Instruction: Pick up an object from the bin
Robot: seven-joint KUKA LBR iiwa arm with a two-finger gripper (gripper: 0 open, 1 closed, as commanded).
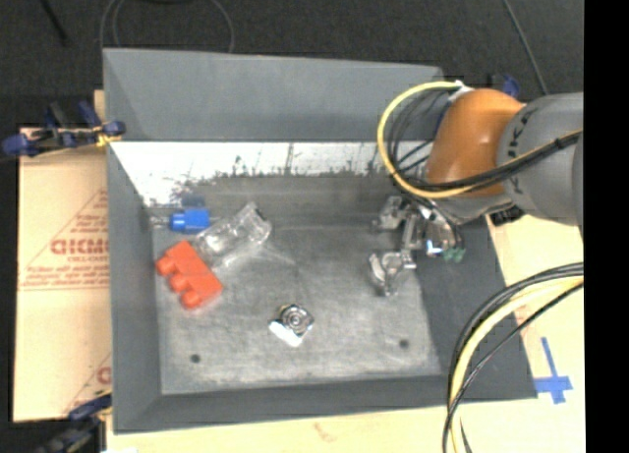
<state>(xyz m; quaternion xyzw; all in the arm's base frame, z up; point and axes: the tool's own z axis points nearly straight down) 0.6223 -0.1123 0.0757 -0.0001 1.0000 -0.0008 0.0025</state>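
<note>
Gripper (pixel 385 247) jaws apart, empty; nearest obj = round silver piece (pixel 292 323), down-left of it in view; orange block (pixel 189 276) farther left.

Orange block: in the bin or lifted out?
In the bin. The orange block lies on the bin floor at left, beside a clear plastic piece, apart from the gripper at right.

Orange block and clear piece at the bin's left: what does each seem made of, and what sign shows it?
Orange block: probably moulded plastic, matt; even colour, raised studs. Clear piece: likely transparent plastic, glossy; the bin floor shows through, with bright glints.
</note>
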